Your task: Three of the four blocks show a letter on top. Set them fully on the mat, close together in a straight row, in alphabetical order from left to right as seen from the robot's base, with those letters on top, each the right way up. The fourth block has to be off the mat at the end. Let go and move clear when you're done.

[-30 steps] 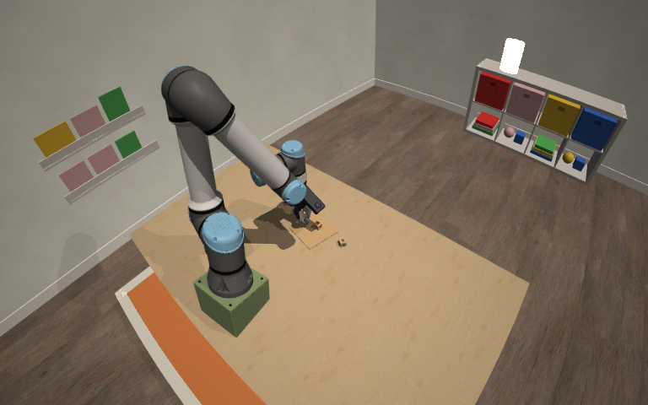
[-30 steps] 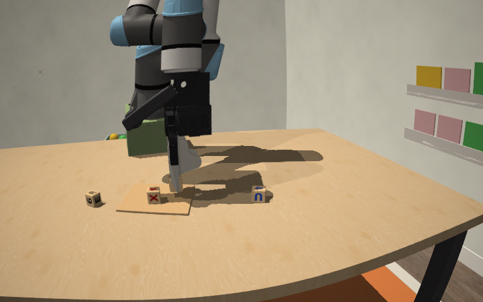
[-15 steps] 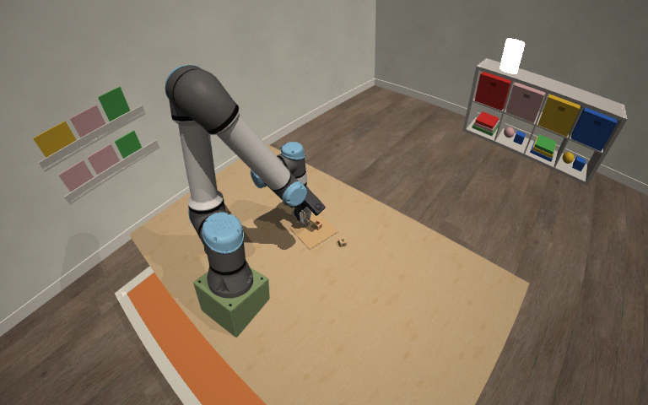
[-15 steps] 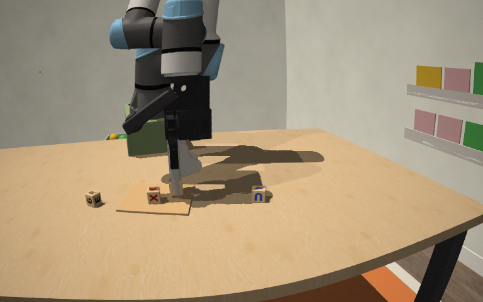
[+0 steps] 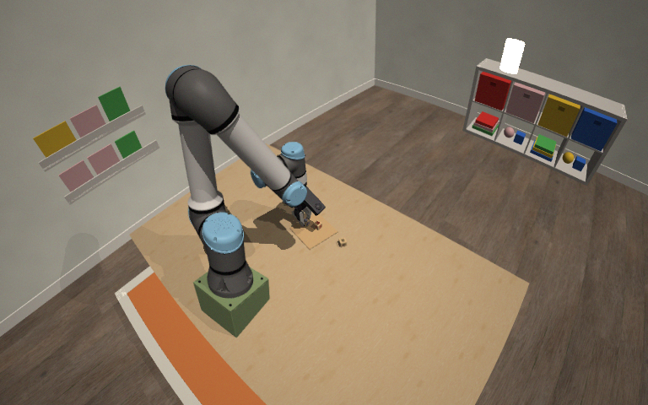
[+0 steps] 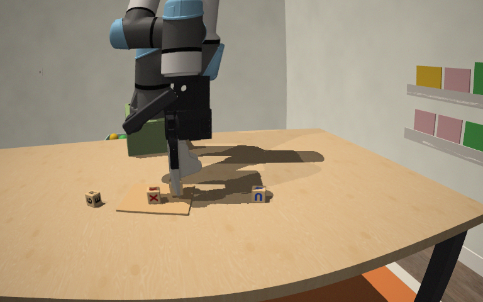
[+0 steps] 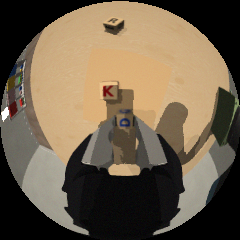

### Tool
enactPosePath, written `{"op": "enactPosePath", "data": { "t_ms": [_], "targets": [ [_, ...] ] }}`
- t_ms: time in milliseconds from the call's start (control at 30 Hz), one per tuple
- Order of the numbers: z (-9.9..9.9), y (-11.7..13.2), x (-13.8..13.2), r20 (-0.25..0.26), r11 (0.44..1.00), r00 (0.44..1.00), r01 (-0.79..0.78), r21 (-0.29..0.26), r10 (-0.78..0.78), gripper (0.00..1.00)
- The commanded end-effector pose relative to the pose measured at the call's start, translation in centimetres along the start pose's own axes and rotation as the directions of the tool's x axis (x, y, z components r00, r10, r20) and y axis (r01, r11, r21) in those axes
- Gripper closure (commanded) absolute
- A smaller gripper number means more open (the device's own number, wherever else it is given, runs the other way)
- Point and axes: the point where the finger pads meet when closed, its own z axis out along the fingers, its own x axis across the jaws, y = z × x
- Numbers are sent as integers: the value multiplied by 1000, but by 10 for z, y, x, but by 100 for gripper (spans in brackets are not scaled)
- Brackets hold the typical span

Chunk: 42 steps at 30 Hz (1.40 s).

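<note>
My gripper [image 5: 305, 220] [image 6: 175, 189] [image 7: 124, 116] is shut on a wooden block with a blue D on top [image 6: 176, 187] [image 7: 125, 121]. It holds the block at the mat [image 5: 319, 237] [image 6: 142, 208] [image 7: 145, 75], close beside the block with a red K on top [image 5: 317, 224] [image 6: 153, 195] [image 7: 108, 90]. I cannot tell whether the D block touches the mat. A block with a black R on top [image 5: 342, 242] [image 6: 93, 198] [image 7: 113, 23] lies off the mat. A block with a blue mark on its side [image 6: 258, 194] stands off the mat in the arm's shadow.
The robot's green base [image 5: 231, 300] [image 6: 146, 142] stands at the table's back. The table's curved front edge [image 6: 320, 274] is near the exterior camera. A shelf with coloured bins [image 5: 544, 119] stands far off by the wall.
</note>
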Motion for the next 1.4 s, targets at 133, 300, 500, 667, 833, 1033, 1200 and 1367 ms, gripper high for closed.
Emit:
{"op": "enactPosePath", "data": {
  "t_ms": [133,300,500,667,833,1033,1200,1367],
  "targets": [
    [0,0,-1,1,1000,1000,0,0,0,95],
    [0,0,-1,1,1000,1000,0,0,0,95],
    [0,0,-1,1,1000,1000,0,0,0,95],
    [0,0,-1,1,1000,1000,0,0,0,95],
    [2,0,-1,1,1000,1000,0,0,0,95],
    [4,0,-1,1,1000,1000,0,0,0,95],
    [4,0,-1,1,1000,1000,0,0,0,95],
    [4,0,-1,1,1000,1000,0,0,0,95]
  ]
}}
